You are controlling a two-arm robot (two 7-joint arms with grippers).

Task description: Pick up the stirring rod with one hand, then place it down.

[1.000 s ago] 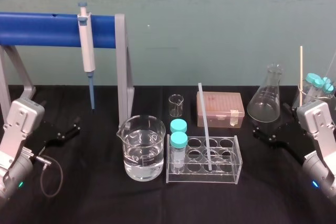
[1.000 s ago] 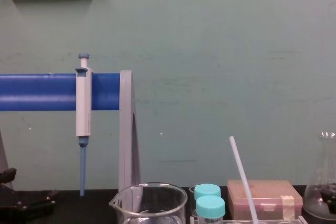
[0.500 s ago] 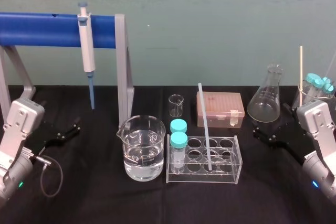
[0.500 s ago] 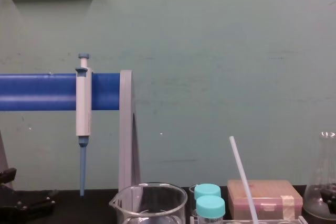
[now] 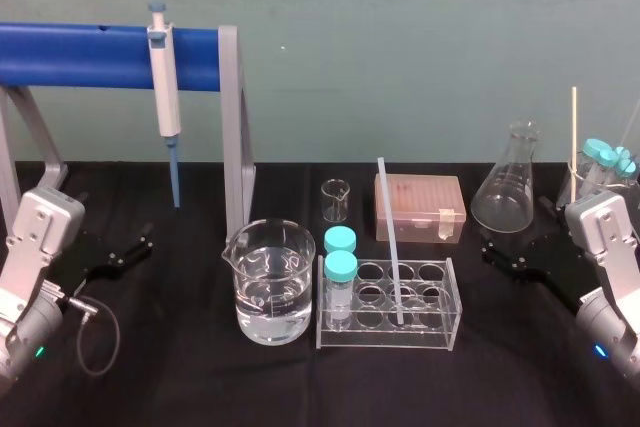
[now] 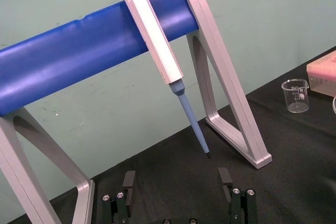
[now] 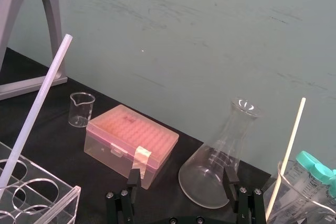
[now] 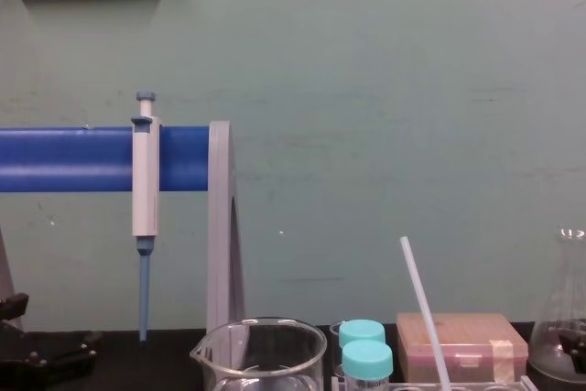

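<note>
Head view: the stirring rod is leaning in a clear rack at the middle of the black table, while the left gripper and right gripper are resting low at either side, well apart from it. The wrist views are showing both grippers spread wide and holding nothing, the left facing a hanging pipette, the right facing a flask. Chest view: the rod is slanting up beside two teal-capped vials.

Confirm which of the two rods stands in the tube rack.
The translucent white stirring rod, leaning in the clear rack; the thinner cream stick stands in a beaker at far right.
</note>
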